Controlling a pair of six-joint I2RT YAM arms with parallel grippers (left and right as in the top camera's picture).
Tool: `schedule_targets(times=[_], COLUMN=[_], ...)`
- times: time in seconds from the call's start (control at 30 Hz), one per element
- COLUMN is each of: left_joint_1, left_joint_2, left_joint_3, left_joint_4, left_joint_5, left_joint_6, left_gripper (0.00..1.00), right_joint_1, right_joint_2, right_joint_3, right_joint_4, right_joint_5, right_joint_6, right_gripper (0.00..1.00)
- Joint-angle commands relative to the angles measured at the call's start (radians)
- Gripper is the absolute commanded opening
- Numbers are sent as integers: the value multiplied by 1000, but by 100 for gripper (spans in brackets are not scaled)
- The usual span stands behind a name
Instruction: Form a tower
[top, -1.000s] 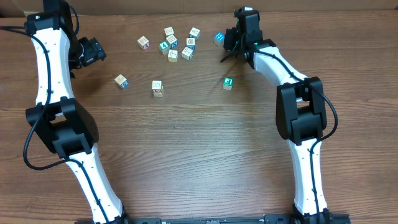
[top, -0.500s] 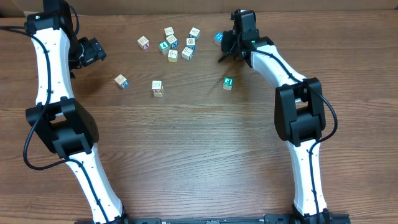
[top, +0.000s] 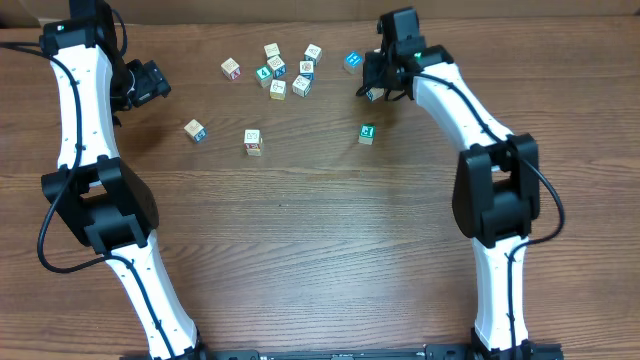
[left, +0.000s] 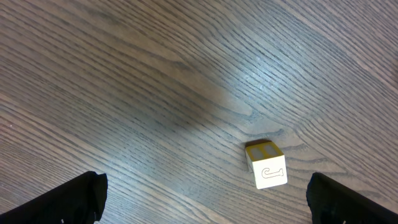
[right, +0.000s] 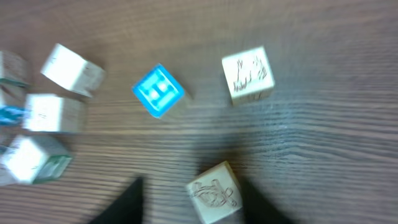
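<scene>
The left arm (top: 78, 100) extends far forward with the left gripper (top: 160, 84) turned inward, its jaws spread wide, while the right arm (top: 455, 100) stretches forward, the right gripper (top: 372, 90) angled down with jaws parted.

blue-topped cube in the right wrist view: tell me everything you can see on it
The blue-topped cube is a small block, apparently wooden. Its upward face is bright blue with a pale mark that looks like an H, though the picture is blurred. It lies flat on the wooden table, turned corner-on to the camera, and is not stacked. Only the table touches it. The pale picture cube beside it stands clear of it.
</scene>
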Motion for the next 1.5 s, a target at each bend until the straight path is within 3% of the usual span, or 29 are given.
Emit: schedule_targets(times=[0.0,0.27,0.53,0.63,0.87,1.03,1.17,1.27,1.47], left_joint_1=[0,0,0,0,0,0,0,0,0], left_joint_2=[-19,-19,-19,-19,-19,-19,-19,-19,-19], left_joint_3=[18,18,18,18,18,18,18,18,18], left_joint_4=[1,1,1,1,1,1,1,1,1], left_joint_5=[-2,-2,-2,-2,-2,-2,-2,-2,-2], left_joint_6=[-21,-21,-21,-21,-21,-21,-21,-21,-21], left_gripper=[99,100,100,100,99,100,99,99,99], right_joint_1=[0,0,-16,-16,-17,-24,-23,-23,-23], right_joint_2=[-74,-16,19,41,74,101,132,131,112], right_joint_3=[3,-11,-24,-24,-24,-24,-24,-24,-21], right_joint_4=[-5,-18,-5,-4,14,40,54,58,58], right_joint_5=[-7,3,1,-53,-47,-39,-37,-10,12], right_joint_6=[-2,-107,-225,-319,-346,-346,-375,-394,-393], right_gripper=[81,85,73,72,71,60,60,47,47])
